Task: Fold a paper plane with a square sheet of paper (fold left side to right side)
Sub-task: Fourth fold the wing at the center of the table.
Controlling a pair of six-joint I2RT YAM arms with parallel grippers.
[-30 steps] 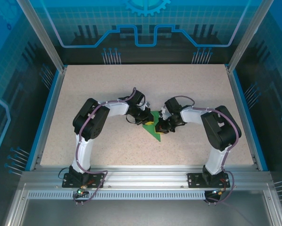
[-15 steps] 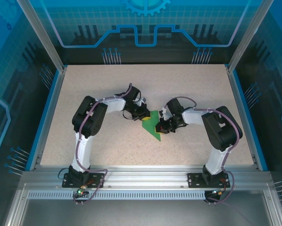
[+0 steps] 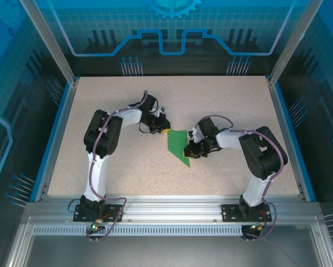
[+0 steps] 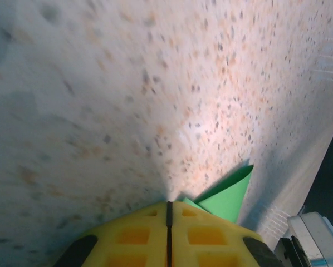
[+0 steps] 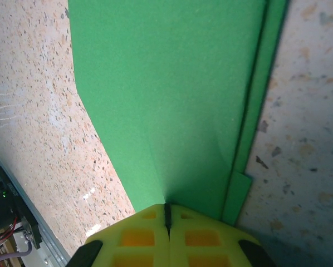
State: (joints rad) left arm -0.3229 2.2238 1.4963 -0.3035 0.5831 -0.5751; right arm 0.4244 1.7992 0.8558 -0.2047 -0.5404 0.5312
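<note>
Two closed right fingers (image 5: 127, 236) touch the green paper (image 5: 166, 83).

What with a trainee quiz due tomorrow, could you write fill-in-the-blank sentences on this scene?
1. The folded paper is coloured ____.
2. The right claw, at the paper's edge, has jaws that are ____.
3. The left claw has fingertips coloured ____.
Missing words: green; shut; yellow.

A pale speckled table (image 3: 127, 167) sits inside shiny blue walls (image 3: 172, 33) with line drawings on them, with silver metal posts (image 3: 48, 41) and a silver rail (image 3: 172, 208) in front.
</note>
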